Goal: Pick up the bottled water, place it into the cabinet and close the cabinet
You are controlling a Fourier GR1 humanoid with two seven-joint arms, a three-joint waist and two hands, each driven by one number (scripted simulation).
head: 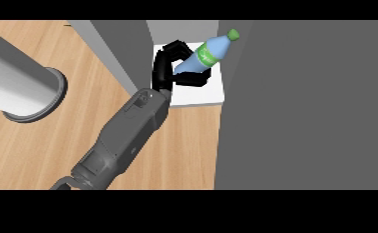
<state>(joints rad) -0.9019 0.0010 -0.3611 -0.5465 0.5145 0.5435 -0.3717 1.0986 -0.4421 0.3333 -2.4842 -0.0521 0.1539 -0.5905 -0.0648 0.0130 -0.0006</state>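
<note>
Far left: a grey cylinder with a flared base lies across the wooden worktop. One grey forearm comes up from the lower edge toward the cabinet; which arm it is, cannot tell from this view. Its robot hand is black, fingers curled round the lower body of the bottled water (so gripping, not just touching). The bottle is tilted, green cap up and to the right, green label mid-body. It sits over the white shelf floor inside the cabinet opening, between the grey left wall and the large grey panel at right. Other robot hand does not show.
</note>
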